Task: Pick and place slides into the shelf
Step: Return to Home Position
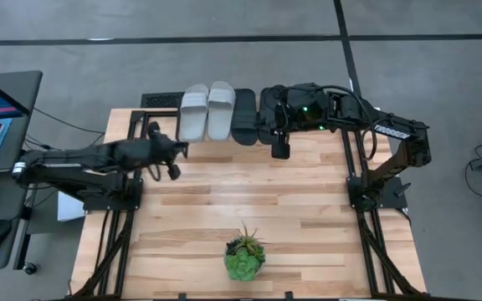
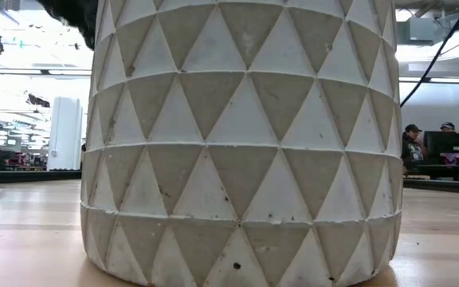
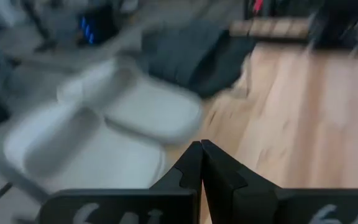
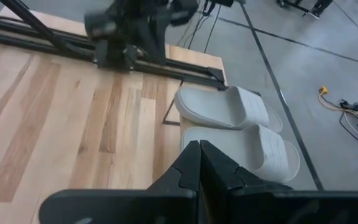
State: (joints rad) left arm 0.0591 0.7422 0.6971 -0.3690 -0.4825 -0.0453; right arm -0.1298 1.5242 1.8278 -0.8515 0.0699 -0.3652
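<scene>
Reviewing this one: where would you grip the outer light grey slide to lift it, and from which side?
Its heel end, approached from the table side, probably. The outer grey slide lies flat, heel toward the table, strap at the far end; the second grey slide sits close beside it, leaving jaws no room there.

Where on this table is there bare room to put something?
On the table, the wide middle down to the potted plant is bare, and so is either side of the plant. The far edge is crowded: slides, left gripper, right gripper.
</scene>
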